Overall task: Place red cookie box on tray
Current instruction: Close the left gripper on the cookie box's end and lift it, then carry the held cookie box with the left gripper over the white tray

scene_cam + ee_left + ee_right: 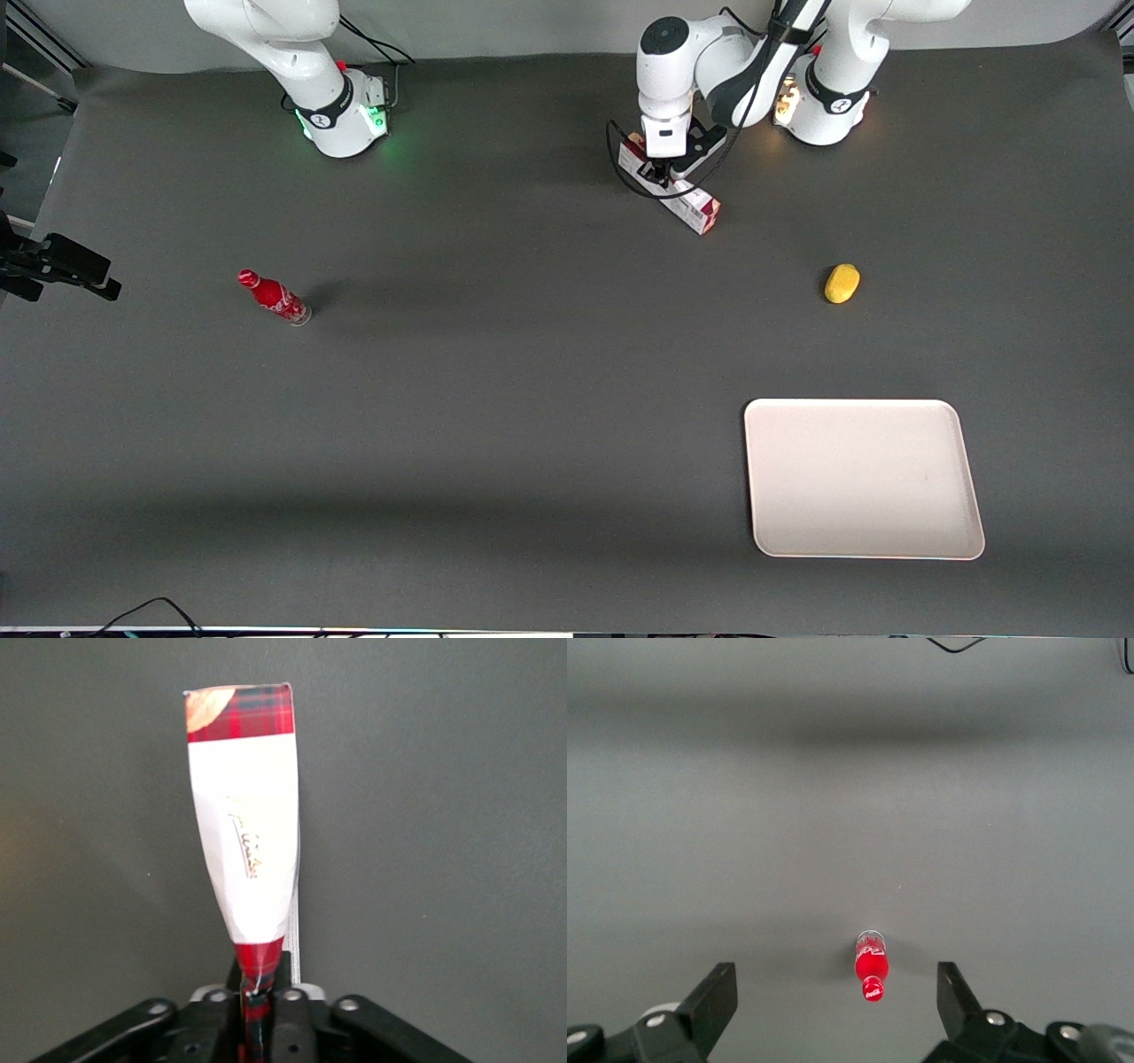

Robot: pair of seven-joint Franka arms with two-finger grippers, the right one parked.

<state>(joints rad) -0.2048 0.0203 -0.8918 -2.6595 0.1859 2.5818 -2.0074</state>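
Observation:
The red cookie box (694, 206) is a long narrow carton with dark red tartan print and a white face, far from the front camera near the working arm's base. My gripper (660, 176) is over its middle and shut on it. In the left wrist view the red cookie box (246, 824) runs away from the black fingers (292, 1023), which pinch its middle tightly. The tray (861, 477), cream-white with rounded corners, lies much nearer the front camera, with nothing on it.
A yellow lemon-like object (842, 283) sits between the box and the tray. A small red bottle (274, 298) stands toward the parked arm's end of the table, also seen as the red bottle (871, 967) in the right wrist view.

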